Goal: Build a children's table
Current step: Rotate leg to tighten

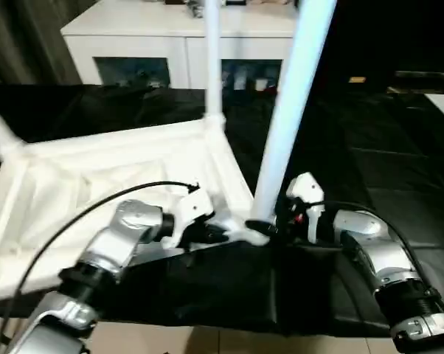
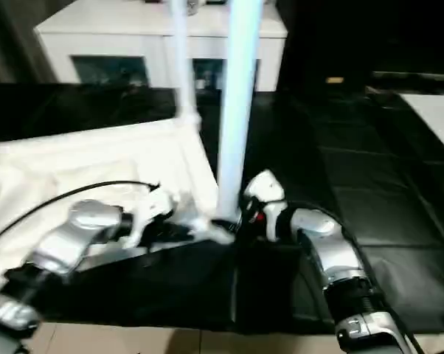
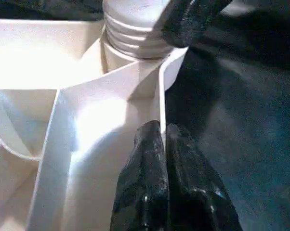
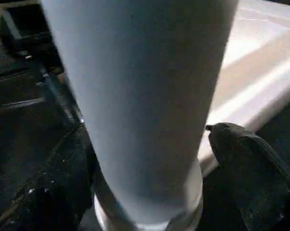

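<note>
Right wrist view: my right end effector (image 4: 150,187) stands open astride the upright leg (image 4: 140,96); my left end effector (image 3: 162,144), closed, pinches the tabletop rim (image 3: 160,96) just left

Silver forearms (image 1: 122,236), seemingly black-cabled

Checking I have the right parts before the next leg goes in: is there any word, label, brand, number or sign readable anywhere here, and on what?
None can be read.
Table top: plain white, no marking.
Legs: plain white, no marking.
Cabinet: things behind its dark glass doors are too blurred to read.
Small red spot on the right pincer: too small to tell whether it is lettering.
</note>
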Controlling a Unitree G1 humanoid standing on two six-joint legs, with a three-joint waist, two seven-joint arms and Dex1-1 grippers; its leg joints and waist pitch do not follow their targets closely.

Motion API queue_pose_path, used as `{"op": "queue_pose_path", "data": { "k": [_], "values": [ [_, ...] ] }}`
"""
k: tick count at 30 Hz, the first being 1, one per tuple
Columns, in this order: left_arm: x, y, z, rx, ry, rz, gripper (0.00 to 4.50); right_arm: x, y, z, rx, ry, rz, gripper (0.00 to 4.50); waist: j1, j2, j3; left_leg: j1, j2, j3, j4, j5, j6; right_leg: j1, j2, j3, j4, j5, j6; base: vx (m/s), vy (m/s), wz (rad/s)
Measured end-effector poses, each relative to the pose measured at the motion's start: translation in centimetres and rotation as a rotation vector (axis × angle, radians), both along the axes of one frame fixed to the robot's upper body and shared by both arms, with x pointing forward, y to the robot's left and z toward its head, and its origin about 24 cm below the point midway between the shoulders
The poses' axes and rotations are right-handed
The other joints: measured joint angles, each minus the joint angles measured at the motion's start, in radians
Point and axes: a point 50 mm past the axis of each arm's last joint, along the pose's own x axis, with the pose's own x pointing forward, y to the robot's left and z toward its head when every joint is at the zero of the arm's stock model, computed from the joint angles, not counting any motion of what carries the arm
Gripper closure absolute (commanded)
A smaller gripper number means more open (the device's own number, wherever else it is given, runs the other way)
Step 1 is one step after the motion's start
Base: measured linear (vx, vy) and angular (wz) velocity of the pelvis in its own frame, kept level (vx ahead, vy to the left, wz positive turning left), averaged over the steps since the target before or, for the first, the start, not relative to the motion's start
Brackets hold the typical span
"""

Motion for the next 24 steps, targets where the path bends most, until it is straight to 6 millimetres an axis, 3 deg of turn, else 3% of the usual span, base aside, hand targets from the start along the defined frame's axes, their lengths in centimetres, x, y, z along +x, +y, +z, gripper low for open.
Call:
{"op": "queue_pose_path", "data": {
  "k": [4, 17, 21, 24],
  "values": [
    [-0.18, -0.13, -0.07, 0.001, 0.010, -0.019, 4.50, -0.35, -0.12, -0.01, -0.015, 0.012, 0.055, 0.65, 0.012, 0.000, 0.000, 0.000, 0.000, 0.001, 0.001, 0.000, -0.001, 0.000, 0.000, 0.001, 0.001, 0.000, 0.000, 0.000, 0.000, 0.00],
    [-0.21, -0.12, -0.11, 0.005, 0.013, -0.022, 4.50, -0.87, -0.72, -0.56, -0.061, 0.034, 0.092, 0.65, 0.012, 0.000, 0.000, 0.001, 0.000, 0.001, 0.003, 0.000, -0.001, 0.001, 0.000, 0.002, 0.004, 0.000, 0.000, 0.000, 0.000, 0.00],
    [-0.21, -0.10, -0.11, 0.005, 0.013, -0.021, 4.50, -0.83, -0.68, -0.61, -0.059, 0.036, 0.089, 0.81, 0.011, 0.000, 0.000, 0.001, 0.000, 0.001, 0.003, 0.000, -0.001, 0.001, 0.000, 0.002, 0.005, 0.000, 0.000, 0.000, 0.000, 0.00],
    [-0.20, -0.07, -0.11, 0.006, 0.013, -0.020, 4.50, -0.84, -0.59, -0.64, -0.055, 0.037, 0.090, 1.17, 0.011, 0.000, 0.000, 0.001, 0.000, 0.001, 0.003, 0.000, -0.001, 0.001, 0.000, 0.002, 0.005, 0.000, 0.000, 0.000, 0.000, 0.00]
  ]
}}
